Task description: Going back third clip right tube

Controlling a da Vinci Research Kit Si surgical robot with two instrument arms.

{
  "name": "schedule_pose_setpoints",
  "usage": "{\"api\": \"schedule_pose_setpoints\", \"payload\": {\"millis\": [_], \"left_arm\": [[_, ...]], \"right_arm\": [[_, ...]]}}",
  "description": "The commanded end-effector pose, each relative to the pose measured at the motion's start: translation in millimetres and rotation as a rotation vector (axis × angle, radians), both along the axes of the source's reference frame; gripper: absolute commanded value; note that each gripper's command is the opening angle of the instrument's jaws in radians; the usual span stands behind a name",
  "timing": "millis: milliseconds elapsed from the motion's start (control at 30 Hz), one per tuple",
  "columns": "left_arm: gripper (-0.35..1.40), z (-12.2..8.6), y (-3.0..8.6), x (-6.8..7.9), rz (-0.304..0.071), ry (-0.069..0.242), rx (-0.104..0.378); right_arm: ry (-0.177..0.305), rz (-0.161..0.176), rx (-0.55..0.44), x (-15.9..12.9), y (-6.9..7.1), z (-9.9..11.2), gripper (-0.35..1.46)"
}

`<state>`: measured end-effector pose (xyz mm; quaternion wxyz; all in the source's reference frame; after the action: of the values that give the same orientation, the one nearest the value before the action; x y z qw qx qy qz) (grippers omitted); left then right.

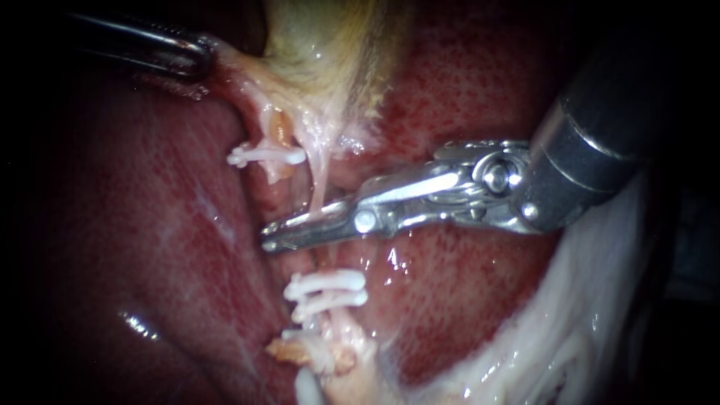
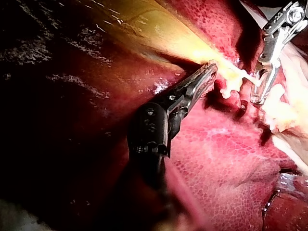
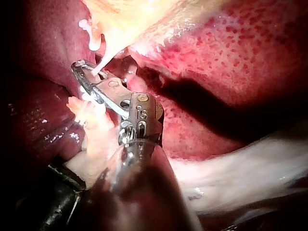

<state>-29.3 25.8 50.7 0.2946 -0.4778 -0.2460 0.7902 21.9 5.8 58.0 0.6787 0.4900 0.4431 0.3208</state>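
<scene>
Steel right instrument (image 1: 274,238): hand slightly open astride tube (image 1: 319,191).

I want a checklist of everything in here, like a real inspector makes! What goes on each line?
Surface: the liver, red and wet, lies under everything.
Job's things: a thin pale tube runs down from the gallbladder; one upper clip sits near the gallbladder, and a lower pair of clips sits further down.
Clutter: white fibrous material at the liver's edge; cannot tell what it is.
Instruments: the left instrument has its jaws shut on the gallbladder's edge; the right instrument lies across the tube, between the upper clip and the lower pair.
Cables: nothing seen.
Surroundings: dark; nothing seen.
</scene>
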Motion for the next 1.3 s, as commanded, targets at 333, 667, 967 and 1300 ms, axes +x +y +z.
{"api": "schedule_pose_setpoints", "payload": {"millis": [333, 667, 967, 1300], "left_arm": [[-0.35, 0.0, 0.0, 0.2, 0.001, -0.001, 0.0], [-0.35, -0.1, 0.0, 0.4, 0.002, -0.002, 0.001], [-0.35, 0.0, 0.0, 0.4, 0.003, -0.002, 0.001], [-0.35, 0.2, 0.1, 0.4, 0.002, -0.002, 0.001]], "right_arm": [[-0.014, 0.053, -0.182, -0.3, -1.3, 5.0, 0.49], [0.02, 0.059, -0.427, -6.5, -0.7, 2.1, 0.49], [0.105, -0.004, -0.671, -11.4, -2.7, -0.8, 0.5], [0.09, 0.0, -0.782, -14.9, -2.5, -1.8, 0.5]]}}
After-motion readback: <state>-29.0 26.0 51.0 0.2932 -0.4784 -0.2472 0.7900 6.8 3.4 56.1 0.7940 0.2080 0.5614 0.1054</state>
